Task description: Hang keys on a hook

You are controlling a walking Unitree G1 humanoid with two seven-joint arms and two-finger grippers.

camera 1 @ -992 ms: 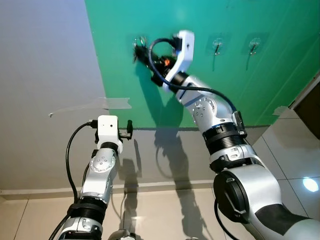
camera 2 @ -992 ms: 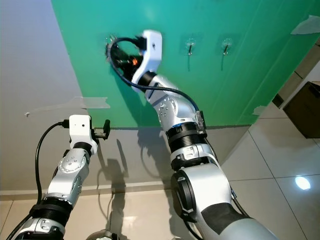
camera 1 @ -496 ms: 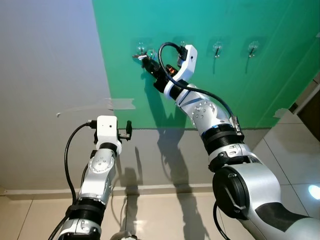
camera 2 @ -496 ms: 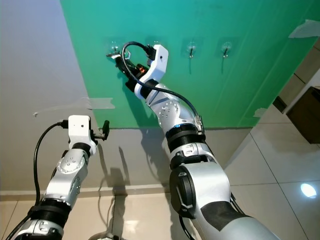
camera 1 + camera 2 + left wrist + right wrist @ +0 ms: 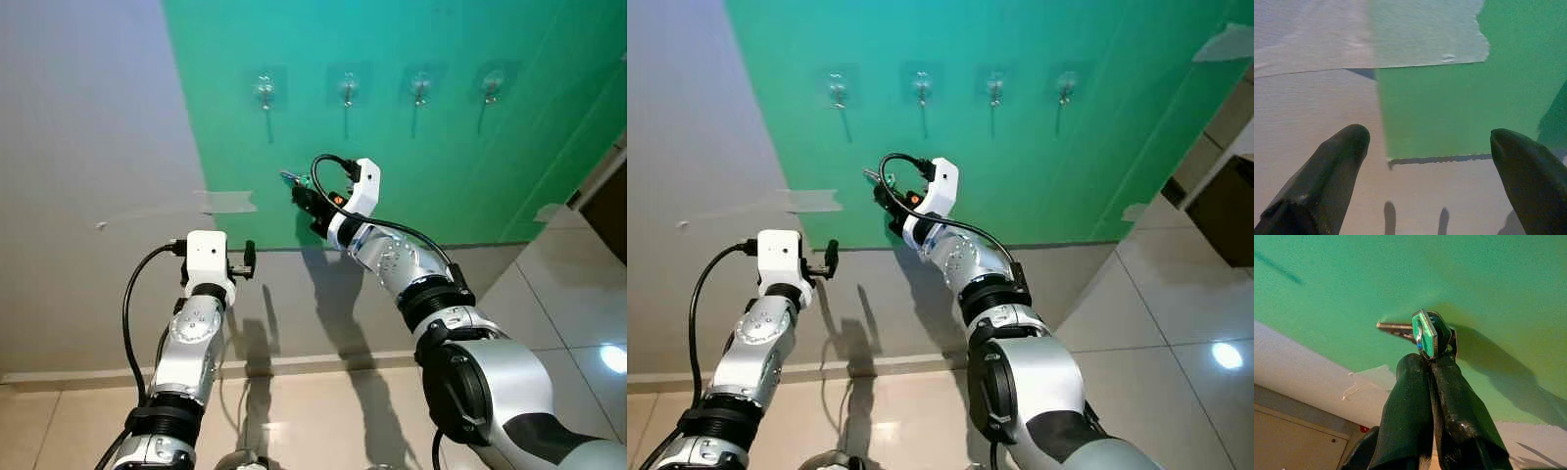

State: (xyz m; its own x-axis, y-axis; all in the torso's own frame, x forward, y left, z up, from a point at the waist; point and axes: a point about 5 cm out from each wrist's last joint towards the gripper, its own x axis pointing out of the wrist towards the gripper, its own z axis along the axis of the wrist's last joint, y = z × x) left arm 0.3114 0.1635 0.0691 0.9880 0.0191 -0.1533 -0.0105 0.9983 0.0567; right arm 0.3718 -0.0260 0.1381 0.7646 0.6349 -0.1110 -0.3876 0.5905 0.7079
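Note:
Four clear hooks line the upper green wall (image 5: pixel 323 39); the leftmost hook (image 5: pixel 265 91) and its neighbour (image 5: pixel 347 88) hang bare. My right gripper (image 5: pixel 299 189) is shut on the keys (image 5: pixel 290 177), holding them well below the hook row and close to the wall. In the right wrist view the green-headed key and its ring (image 5: pixel 1429 333) stick out past the fingertips (image 5: pixel 1415 363), with a metal blade pointing sideways. My left gripper (image 5: pixel 250 259) is held lower, near the wall's grey part. It is open with nothing between its fingers (image 5: pixel 1347 147).
A strip of pale tape (image 5: pixel 225 203) crosses the seam between the grey and green wall. A white baseboard (image 5: pixel 313 364) meets the glossy tiled floor (image 5: pixel 578 323). A dark cabinet (image 5: pixel 609 201) stands at the far right.
My right gripper, keys still in it, has dropped from beside the leftmost hook to well below the row. The camera view has shifted a little. The left arm stays put.

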